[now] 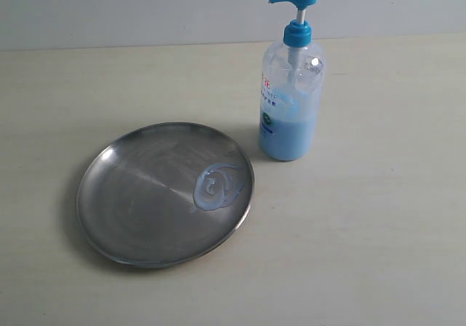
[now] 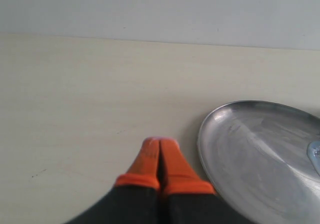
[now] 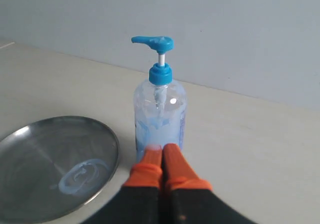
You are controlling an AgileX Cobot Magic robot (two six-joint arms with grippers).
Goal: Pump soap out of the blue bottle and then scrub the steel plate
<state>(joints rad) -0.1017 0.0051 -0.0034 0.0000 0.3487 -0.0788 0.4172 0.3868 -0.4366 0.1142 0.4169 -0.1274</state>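
The steel plate [image 1: 138, 195] lies flat on the table, left of centre. A swirled smear of pale blue soap [image 1: 217, 186] sits near its right rim. The blue bottle [image 1: 290, 100] stands upright just right of the plate, about a third full, pump head pointing left. Neither gripper shows in the exterior view. My left gripper [image 2: 160, 143] is shut and empty, orange fingertips pressed together, beside the plate's rim [image 2: 201, 139]. My right gripper [image 3: 163, 149] is also shut and empty, its tips in front of the bottle's base [image 3: 160, 124], with the plate [image 3: 35, 154] and soap [image 3: 82, 176] off to one side.
A pale cream tabletop [image 1: 378, 239] carries the plate and bottle. A light grey wall [image 1: 145, 6] rises behind the table's far edge.
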